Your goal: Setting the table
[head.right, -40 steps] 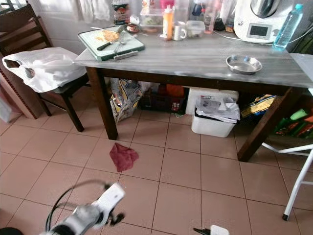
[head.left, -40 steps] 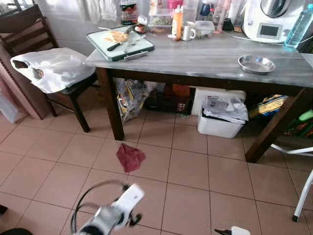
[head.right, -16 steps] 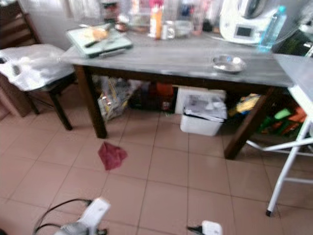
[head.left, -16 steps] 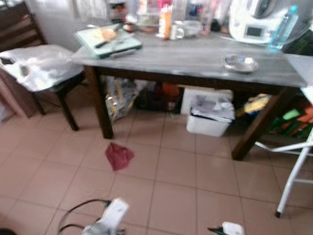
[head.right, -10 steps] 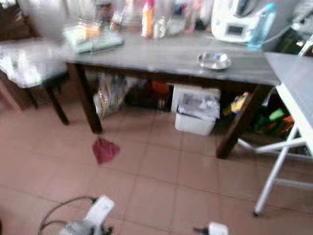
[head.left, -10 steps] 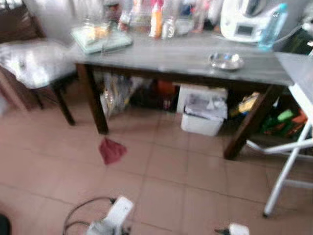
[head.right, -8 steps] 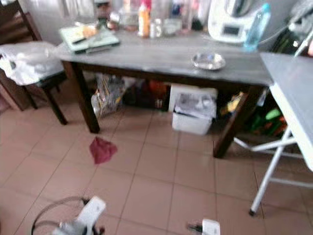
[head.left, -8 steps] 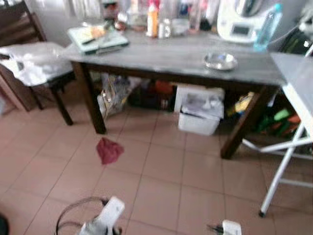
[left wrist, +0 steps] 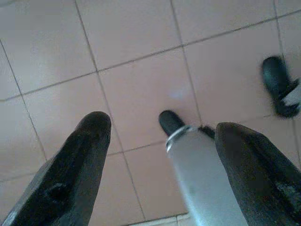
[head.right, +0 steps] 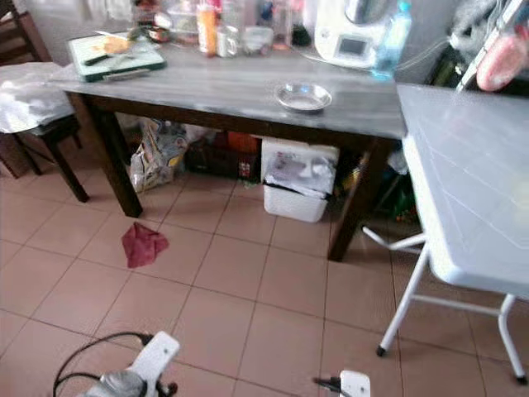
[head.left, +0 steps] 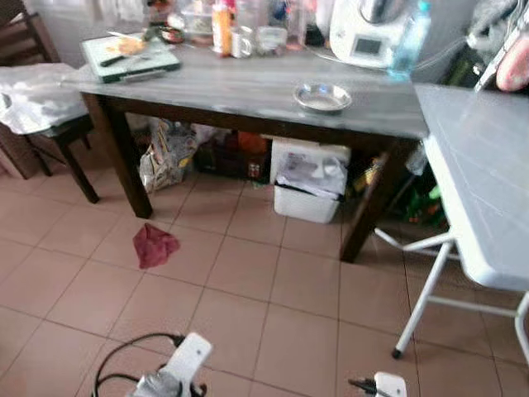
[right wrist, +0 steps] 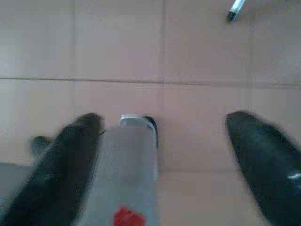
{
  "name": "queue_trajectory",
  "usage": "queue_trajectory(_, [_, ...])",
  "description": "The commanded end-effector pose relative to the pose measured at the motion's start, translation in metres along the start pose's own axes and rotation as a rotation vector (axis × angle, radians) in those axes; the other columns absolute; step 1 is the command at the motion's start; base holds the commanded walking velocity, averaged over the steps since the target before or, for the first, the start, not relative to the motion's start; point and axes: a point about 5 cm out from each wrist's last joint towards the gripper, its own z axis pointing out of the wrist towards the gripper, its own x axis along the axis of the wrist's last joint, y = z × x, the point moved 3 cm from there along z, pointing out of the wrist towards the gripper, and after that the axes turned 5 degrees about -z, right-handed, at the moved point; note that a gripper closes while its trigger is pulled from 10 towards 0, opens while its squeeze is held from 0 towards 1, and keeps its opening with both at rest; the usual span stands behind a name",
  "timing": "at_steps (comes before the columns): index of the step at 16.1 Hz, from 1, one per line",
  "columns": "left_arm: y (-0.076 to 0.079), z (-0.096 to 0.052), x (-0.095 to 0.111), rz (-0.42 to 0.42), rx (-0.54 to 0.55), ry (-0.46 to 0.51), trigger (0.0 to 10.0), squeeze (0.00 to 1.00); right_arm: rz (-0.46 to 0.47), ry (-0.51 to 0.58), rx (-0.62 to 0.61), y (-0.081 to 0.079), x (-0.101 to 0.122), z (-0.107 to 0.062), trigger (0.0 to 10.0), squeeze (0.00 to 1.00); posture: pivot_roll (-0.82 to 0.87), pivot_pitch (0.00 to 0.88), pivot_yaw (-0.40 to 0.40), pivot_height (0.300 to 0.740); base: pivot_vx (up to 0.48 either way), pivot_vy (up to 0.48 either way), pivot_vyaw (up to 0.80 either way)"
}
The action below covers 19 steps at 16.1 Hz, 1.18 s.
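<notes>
A grey-topped table [head.left: 248, 87] on dark wooden legs stands ahead. On it lie a shallow metal bowl [head.left: 322, 97], a green cutting board [head.left: 132, 56] with a knife and food at the far left, and bottles, jars and a white kitchen appliance [head.left: 364, 33] along the back. Both my arms hang low over the tiled floor. In its wrist view my left gripper [left wrist: 162, 125] is open over bare tiles, nothing between its fingers. My right gripper [right wrist: 164, 117] is open too, above the floor.
A white folding table [head.left: 479, 174] stands at the right, with a pink object [head.left: 514, 70] above its far end. A red cloth [head.left: 154, 246] lies on the floor by a table leg. A white bin [head.left: 310, 186] sits under the table. A chair holding a white bag [head.left: 33, 99] is at the left.
The camera has swung to the right: the grey table sits further left in the picture and the white folding table has come into view. Both arms still hang low.
</notes>
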Motion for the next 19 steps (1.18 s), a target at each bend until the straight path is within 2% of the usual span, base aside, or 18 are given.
queue_trajectory(1, [0.0121, 0.0021, 0.0056, 0.008, -0.028, 0.012, 10.0, 0.00, 0.003, -0.026, -0.020, 0.0097, -0.0081, -0.0019, 10.0, 0.00, 0.03, 0.027, -0.005, 0.740, 0.000, -0.480, 0.00])
queue_trajectory(19, [0.0118, 0.0020, 0.0136, 0.018, -0.031, 0.024, 10.0, 0.00, -0.017, -0.028, -0.018, 0.0093, -0.0077, -0.0017, 10.0, 0.00, 0.03, 0.023, -0.006, 0.740, 0.000, -0.480, 0.00])
